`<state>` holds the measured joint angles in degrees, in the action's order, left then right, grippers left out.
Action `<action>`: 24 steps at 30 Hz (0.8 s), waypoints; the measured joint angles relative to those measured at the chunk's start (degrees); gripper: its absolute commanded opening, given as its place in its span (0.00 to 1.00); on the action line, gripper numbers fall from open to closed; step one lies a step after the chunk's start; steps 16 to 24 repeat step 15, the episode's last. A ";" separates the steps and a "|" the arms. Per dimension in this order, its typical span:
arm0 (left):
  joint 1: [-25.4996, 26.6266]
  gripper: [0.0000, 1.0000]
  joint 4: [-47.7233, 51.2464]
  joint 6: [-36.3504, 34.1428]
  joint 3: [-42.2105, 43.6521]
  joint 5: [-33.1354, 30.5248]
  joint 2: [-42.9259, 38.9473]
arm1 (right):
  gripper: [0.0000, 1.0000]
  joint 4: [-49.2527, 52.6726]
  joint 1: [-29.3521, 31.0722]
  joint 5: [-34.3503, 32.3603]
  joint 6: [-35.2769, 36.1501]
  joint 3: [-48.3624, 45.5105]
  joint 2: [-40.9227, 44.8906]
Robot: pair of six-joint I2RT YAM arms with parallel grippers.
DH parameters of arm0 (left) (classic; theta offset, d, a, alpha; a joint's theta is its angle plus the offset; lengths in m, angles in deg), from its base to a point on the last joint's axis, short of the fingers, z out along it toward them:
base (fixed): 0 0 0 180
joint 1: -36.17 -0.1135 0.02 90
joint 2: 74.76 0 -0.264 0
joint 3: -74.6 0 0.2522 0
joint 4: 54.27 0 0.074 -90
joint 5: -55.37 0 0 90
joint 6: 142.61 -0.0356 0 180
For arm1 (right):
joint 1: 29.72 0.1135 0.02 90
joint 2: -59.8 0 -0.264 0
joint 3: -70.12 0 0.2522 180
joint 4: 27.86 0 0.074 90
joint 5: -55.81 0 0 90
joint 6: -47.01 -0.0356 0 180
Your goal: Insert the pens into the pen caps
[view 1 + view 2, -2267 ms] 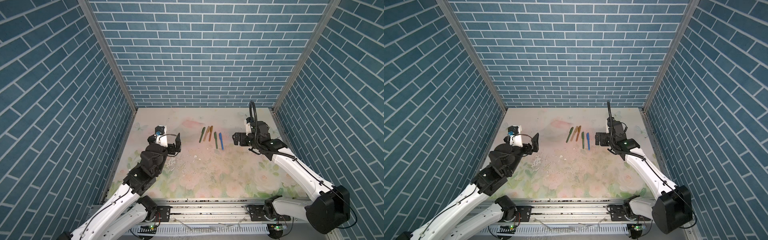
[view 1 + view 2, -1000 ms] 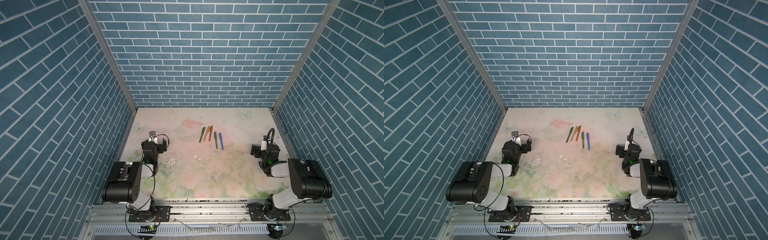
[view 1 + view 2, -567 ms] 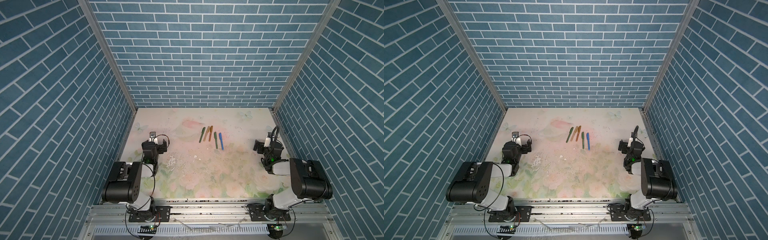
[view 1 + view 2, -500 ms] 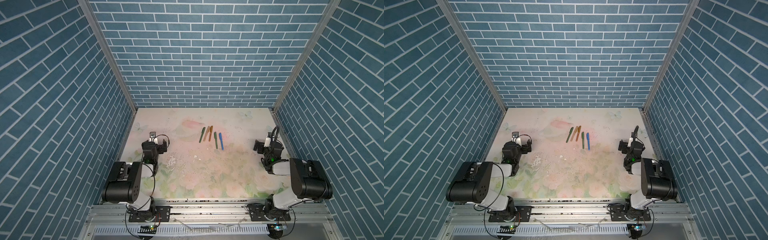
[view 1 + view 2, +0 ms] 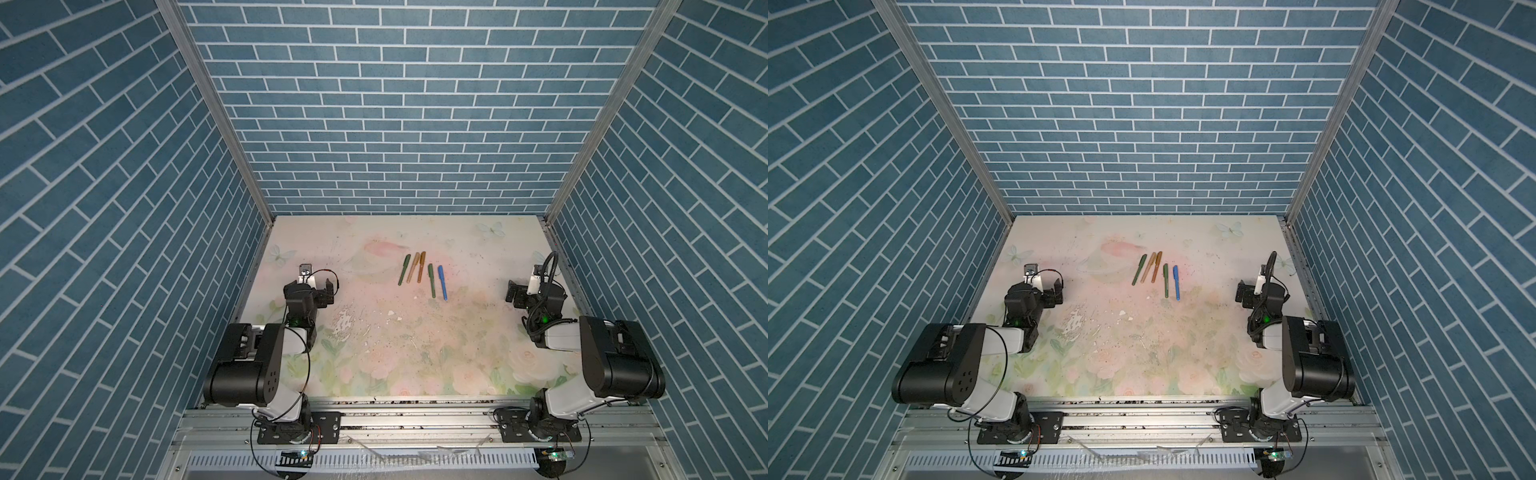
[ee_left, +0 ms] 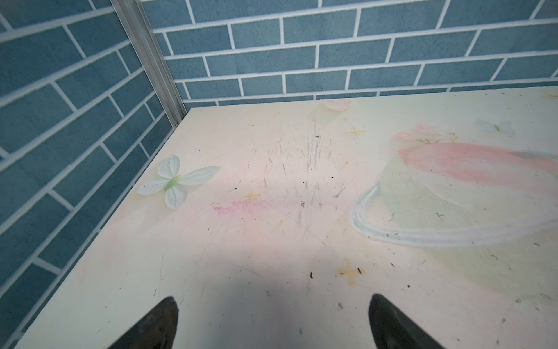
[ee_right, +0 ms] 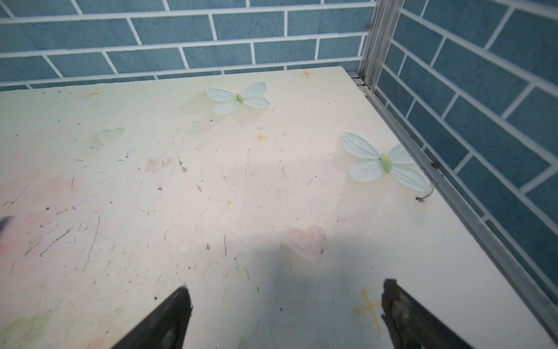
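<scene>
Five pens lie side by side at the middle back of the table in both top views: dark green (image 5: pixel 404 269), tan (image 5: pixel 413 268), orange-brown (image 5: pixel 421 267), a second green (image 5: pixel 431 280) and blue (image 5: pixel 442 283). Each has a thicker far end that looks like a pen cap (image 5: pixel 440 271) seated on it; no loose cap shows. My left gripper (image 5: pixel 311 291) (image 6: pixel 272 298) stands open over bare mat at the left, far from the pens. At the right my right gripper (image 5: pixel 534 291) (image 7: pixel 287 285) is open and empty too.
Both arms are folded back over their bases (image 5: pixel 245 370) (image 5: pixel 615 361) near the front rail (image 5: pixel 415 419). Blue brick walls (image 5: pixel 395 124) close in the table on three sides. A worn, flaked patch (image 5: pixel 349 322) and small specks mark the floral mat.
Both arms have drawn back from beside the pens and folded to the table's sides. In the last second the right wrist shifted slightly toward the back. The pens have not moved.
</scene>
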<state>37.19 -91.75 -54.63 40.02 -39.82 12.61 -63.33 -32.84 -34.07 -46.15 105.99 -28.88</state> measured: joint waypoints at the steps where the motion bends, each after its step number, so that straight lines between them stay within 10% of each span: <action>1: 0.00 0.99 0.00 0.00 0.00 0.00 0.00 | 0.99 0.00 0.00 0.09 0.00 0.00 0.00; 24: 0.00 1.00 0.00 0.00 0.00 0.02 0.00 | 0.99 0.79 0.00 0.37 0.00 0.00 0.00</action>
